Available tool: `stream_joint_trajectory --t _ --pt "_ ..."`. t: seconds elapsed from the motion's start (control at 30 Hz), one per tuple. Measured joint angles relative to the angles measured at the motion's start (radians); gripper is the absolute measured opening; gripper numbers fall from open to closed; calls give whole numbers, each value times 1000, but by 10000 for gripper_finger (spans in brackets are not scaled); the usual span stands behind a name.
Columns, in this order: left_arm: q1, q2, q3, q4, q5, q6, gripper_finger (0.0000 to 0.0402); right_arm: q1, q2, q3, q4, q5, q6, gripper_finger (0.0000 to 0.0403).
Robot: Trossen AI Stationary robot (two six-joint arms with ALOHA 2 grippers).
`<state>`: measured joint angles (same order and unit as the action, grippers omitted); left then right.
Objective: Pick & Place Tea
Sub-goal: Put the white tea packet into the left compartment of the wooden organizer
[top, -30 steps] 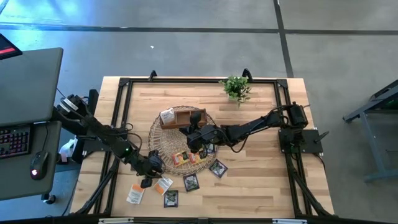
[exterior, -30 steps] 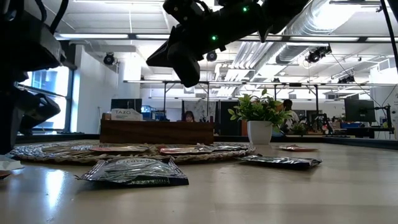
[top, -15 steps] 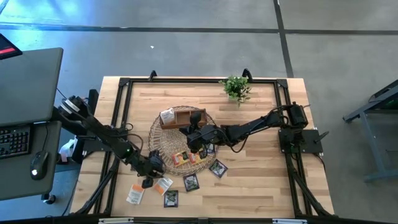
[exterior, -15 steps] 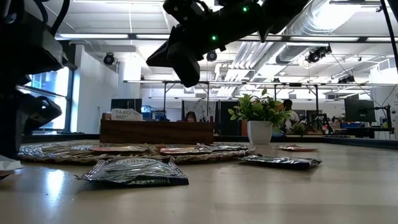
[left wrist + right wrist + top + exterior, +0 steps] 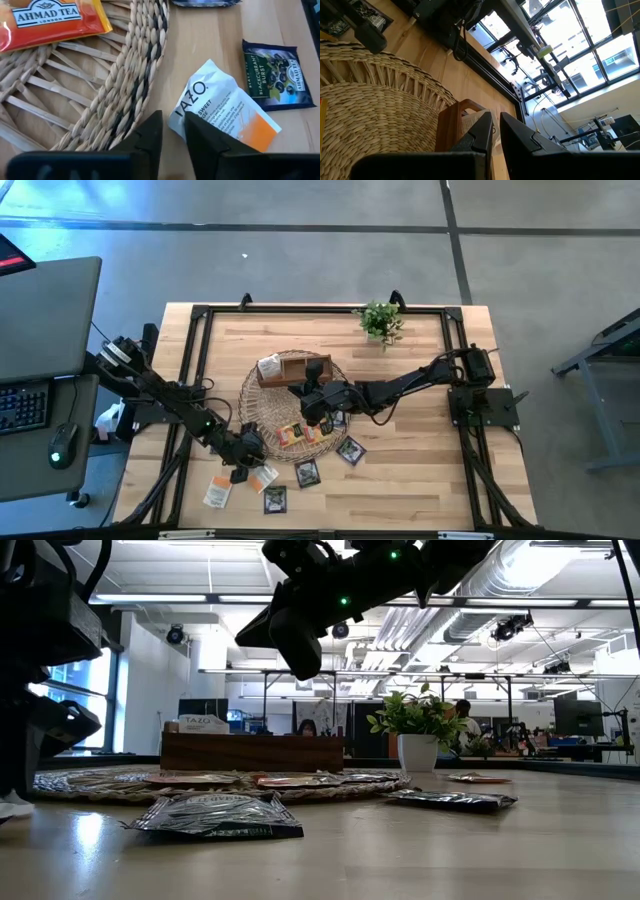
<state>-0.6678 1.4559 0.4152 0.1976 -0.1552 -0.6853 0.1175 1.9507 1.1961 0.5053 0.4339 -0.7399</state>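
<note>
Left to right across the high view. Left arm reaches in from 9 o'clock, its left hand low at the surface just off the mat's 7 o'clock rim. Its wrist view shows the fingers narrow, closing on the corner of a white-and-orange Tazo packet – pinched or about to be, can't say it's lifted. A dark blackcurrant packet lies just beside that one, flat on the wood. More loose tea at 6–7 o'clock of the mat: a white-orange packet at the far left and dark ones near the front edge.

Centre: round woven mat w/ several orange packets on it, and the wooden tray at its 12 o'clock, one white packet already sitting in the tray's left end.

Right arm comes from 3 o'clock; right hand hangs over the mat centre just below the tray, fingers nearly together, nothing visible between them. Another dark packet lies at the mat's 5 o'clock; potted plant well apart at 1 o'clock.

Progress, as I judge it – early. One packet in the tray, most still on the mat or loose on the wood. Left's current grab is the step in hand; the rest remains.
</note>
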Motion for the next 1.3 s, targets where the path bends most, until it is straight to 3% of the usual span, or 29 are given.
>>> stream_joint_trajectory --t 0.2,0.63,0.9,1.1,1.3 --pt "0 1 0 -14 -19 -1 6 0 0 0 0 0 0 32" --pt "0 -43 37 -65 -106 -49 1 0 0 0 0 0 0 32" --pt "0 -173 191 -464 -303 -46 0 -6 0 0 53 -84 23 32" --pt "16 -274 319 -814 -616 -53 0 7 0 0 105 -196 536 32" --pt "156 -305 335 -907 -829 -105 0 7 0 0 101 -293 663 32"
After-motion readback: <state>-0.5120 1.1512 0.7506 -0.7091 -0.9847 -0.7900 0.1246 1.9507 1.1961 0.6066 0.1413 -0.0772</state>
